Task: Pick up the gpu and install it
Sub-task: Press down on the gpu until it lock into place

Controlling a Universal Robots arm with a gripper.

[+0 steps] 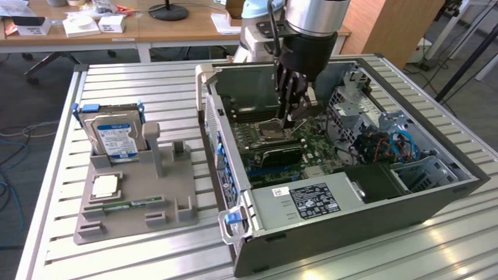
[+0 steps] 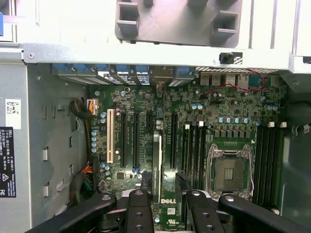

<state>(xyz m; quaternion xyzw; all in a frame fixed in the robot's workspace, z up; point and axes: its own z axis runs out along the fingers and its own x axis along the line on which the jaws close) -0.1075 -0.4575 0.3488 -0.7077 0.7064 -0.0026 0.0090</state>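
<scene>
The gpu is a thin dark card standing on edge in a slot of the green motherboard, inside the open computer case. In the wrist view the gpu appears edge-on as a narrow strip among the black expansion slots. My gripper hangs inside the case just above the card, close to the processor socket. Its black fingers stand apart on either side of the card's line, and the gripper is open with nothing between them.
A grey fixture tray lies on the slatted table at the exterior view's left, carrying a silver hard drive, a processor chip and a green memory stick. The power supply and drive cage crowd the case.
</scene>
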